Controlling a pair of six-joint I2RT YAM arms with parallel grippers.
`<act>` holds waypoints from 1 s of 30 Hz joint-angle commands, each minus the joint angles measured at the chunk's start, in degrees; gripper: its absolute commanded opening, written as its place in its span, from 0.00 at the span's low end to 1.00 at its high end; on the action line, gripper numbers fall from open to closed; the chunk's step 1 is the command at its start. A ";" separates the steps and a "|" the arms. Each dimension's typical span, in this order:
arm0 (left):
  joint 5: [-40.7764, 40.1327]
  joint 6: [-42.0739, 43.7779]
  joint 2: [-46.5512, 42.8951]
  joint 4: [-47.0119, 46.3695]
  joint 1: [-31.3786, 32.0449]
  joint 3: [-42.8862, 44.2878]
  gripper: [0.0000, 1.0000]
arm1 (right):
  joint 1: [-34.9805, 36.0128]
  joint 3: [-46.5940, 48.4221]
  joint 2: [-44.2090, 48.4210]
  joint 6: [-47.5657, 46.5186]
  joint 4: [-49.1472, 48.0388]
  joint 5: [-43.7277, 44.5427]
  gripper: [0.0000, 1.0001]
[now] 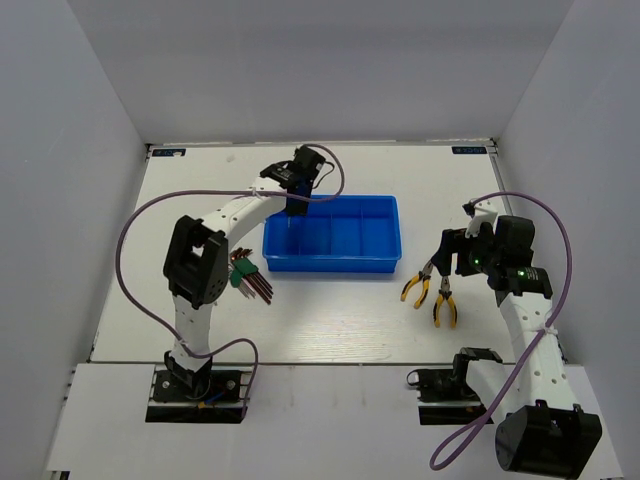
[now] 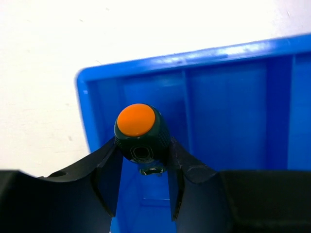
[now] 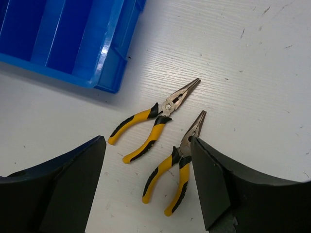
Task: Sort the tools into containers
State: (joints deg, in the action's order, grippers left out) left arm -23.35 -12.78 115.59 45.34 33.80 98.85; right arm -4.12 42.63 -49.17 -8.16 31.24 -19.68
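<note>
My left gripper [image 1: 296, 204] is shut on a stubby green-handled screwdriver with an orange cap [image 2: 139, 130], held over the left end compartment of the blue tray [image 1: 384, 237]. In the left wrist view the gripper [image 2: 142, 148] grips the handle from both sides, above the tray [image 2: 228, 53]. My right gripper [image 1: 450, 260] is open and empty, hovering above two yellow-and-black pliers [image 1: 419, 285] [image 1: 444, 305] on the table right of the tray. In the right wrist view the gripper [image 3: 146, 143] frames the upper pliers [image 3: 150, 125] and the lower pliers [image 3: 176, 165]. I see no second screwdriver.
The dark reddish hex keys in a green holder [image 1: 250, 276] lie on the table left of the tray's near corner, partly behind the left arm. The tray's corner [image 3: 104, 73] shows in the right wrist view. White walls enclose the table.
</note>
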 commanded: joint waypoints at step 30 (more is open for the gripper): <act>-12.40 -17.26 -28.89 2.02 -0.93 -19.81 0.00 | -0.19 1.75 0.83 -0.89 -0.04 0.08 0.00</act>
State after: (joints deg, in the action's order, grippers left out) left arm -29.08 -20.16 96.51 43.07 33.82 84.16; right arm -4.12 42.63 -49.10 -9.10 31.62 -19.55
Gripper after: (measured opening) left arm 0.017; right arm 0.172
